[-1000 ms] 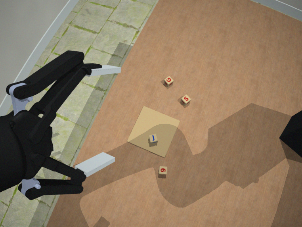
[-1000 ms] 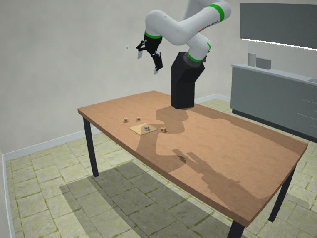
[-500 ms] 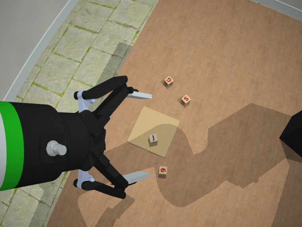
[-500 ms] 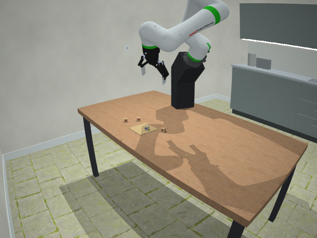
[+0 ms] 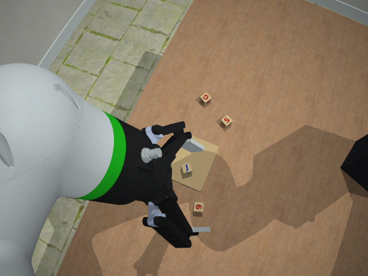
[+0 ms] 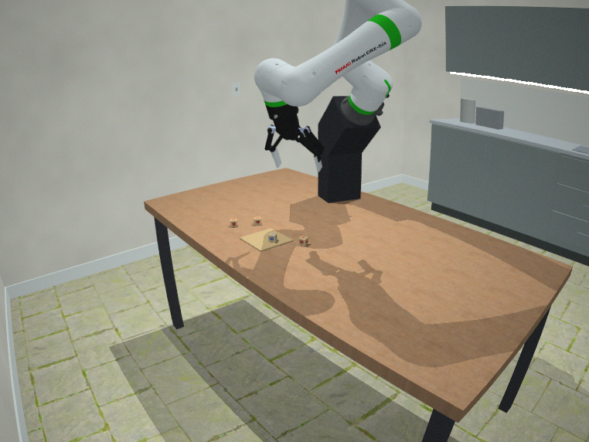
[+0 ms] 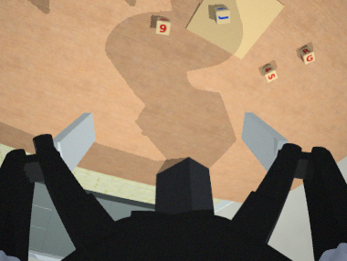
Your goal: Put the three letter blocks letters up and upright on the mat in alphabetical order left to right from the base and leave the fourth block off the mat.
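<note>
gripper (image 6: pixel 295 153) wide apart, empty, high over table | J blk (image 5: pixel 186 168) on mat (image 5: pixel 205 149)

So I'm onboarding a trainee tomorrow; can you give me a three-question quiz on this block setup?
1. True or false: the S block lies on the mat.
2. Which block lies on the mat? A) G block B) J block C) 9 block
3. Fill in: the gripper, high above the table, is ____ and holds nothing.

Key: 1 false; 2 B; 3 open.
</note>
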Robot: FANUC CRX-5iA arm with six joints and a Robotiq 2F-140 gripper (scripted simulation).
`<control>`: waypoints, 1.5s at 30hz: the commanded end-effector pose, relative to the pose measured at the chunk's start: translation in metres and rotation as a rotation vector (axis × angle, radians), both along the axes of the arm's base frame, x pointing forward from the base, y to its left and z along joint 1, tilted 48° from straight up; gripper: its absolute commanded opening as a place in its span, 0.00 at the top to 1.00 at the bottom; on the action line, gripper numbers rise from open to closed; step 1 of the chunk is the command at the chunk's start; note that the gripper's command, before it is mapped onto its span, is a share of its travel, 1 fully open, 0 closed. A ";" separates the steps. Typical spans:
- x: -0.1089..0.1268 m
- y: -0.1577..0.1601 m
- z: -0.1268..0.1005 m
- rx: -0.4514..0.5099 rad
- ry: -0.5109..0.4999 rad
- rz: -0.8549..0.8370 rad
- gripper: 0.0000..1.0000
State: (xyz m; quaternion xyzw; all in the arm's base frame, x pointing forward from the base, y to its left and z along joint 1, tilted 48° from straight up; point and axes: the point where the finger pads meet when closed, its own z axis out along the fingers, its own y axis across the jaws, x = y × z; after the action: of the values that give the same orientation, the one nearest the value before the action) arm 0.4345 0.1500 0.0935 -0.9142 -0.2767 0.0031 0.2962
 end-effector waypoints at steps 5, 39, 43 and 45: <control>-0.014 0.042 -0.030 0.195 -0.081 0.065 0.00; -0.004 0.122 -0.082 0.510 -0.524 -0.033 0.00; 0.002 0.124 -0.089 0.506 -0.585 -0.062 0.00; 0.002 0.124 -0.089 0.506 -0.585 -0.062 0.00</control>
State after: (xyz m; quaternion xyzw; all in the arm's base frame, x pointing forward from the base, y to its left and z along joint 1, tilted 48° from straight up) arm 0.4339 0.2717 0.0082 -0.7886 -0.3176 -0.3125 0.4238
